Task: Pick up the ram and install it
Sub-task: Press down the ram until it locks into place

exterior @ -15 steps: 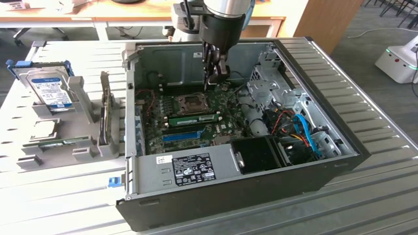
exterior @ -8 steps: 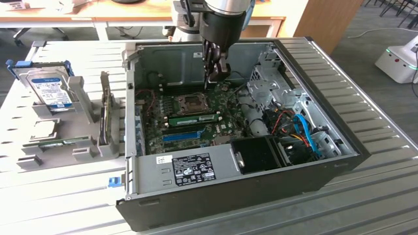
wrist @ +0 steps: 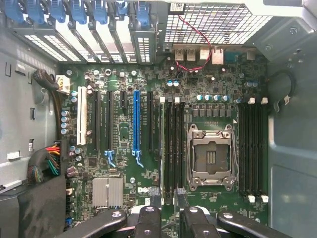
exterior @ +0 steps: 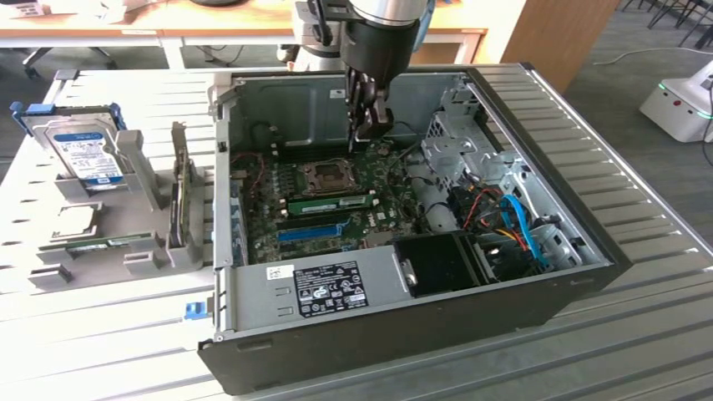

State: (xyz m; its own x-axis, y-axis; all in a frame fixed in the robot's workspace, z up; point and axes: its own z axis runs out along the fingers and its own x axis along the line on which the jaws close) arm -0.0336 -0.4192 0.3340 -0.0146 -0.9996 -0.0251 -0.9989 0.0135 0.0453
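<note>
The ram is a narrow green stick with a pale label. It stands on edge in a slot of the motherboard, just in front of the CPU socket. From the wrist camera the ram shows edge-on as a thin line beside the black memory slots. My gripper hangs inside the open computer case, above the board and slightly behind the socket. Its black fingers stand apart with nothing between them; the gripper is open.
The case walls enclose the board, with a black fan and blue cables toward the exterior view's right. On the exterior view's left, a grey holder carries a hard drive and a thin upright board.
</note>
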